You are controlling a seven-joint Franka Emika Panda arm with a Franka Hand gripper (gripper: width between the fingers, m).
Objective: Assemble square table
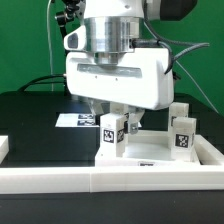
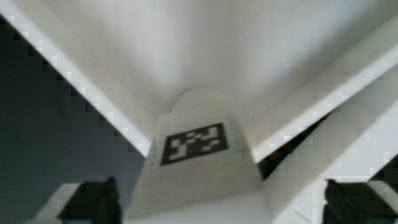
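The white square slab [image 1: 150,152] lies flat on the black table. A white leg block [image 1: 112,134] with a black-and-white tag stands upright on its near corner, toward the exterior view's left. A second tagged leg block [image 1: 182,134] stands at the exterior view's right. My gripper [image 1: 114,118] hangs straight above the first leg, jaws on either side of its top. In the wrist view the tagged leg [image 2: 196,143] runs between the dark fingers [image 2: 89,200], with a gap on one side. The gripper [image 2: 222,205] looks open. The slab [image 2: 214,50] fills the background.
A long white rail [image 1: 110,180] runs across the front of the table. The marker board [image 1: 76,120] lies flat behind the gripper, toward the exterior view's left. A green backdrop and cables stand behind the arm.
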